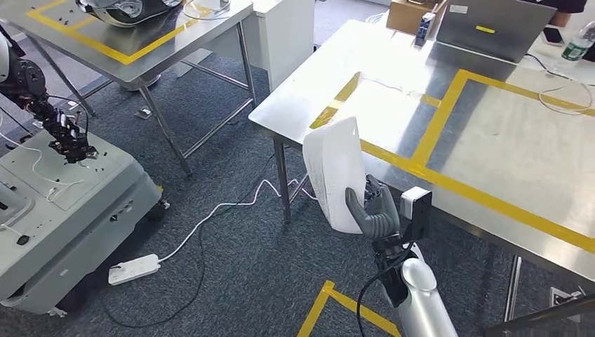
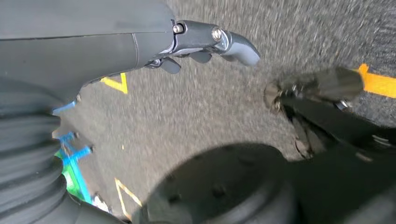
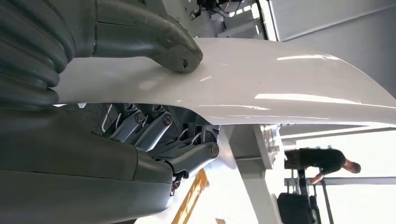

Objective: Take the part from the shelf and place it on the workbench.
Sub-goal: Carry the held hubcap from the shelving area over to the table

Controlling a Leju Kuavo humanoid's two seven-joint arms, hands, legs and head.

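Right robot hand (image 1: 375, 209) grips white part (image 1: 335, 172) beside workbench (image 1: 491, 133) edge.

A white power strip (image 1: 133, 269) lies on grey carpet (image 1: 231, 281), its white cable (image 1: 231, 205) trailing toward a table leg. An open grey laptop (image 1: 491, 24), a cardboard box (image 1: 414, 14) and a bottle (image 1: 579, 42) are near the far edge. In the right wrist view, a person (image 3: 327, 161) bends over far off.

At frame centre the right hand (image 1: 375, 210) holds the part (image 1: 335, 179) upright just before the workbench (image 1: 505, 140) edge. A laptop (image 1: 491, 24) sits at its far end, perhaps beside a bottle (image 1: 579, 42). A power strip (image 1: 133, 269) lies lower left.
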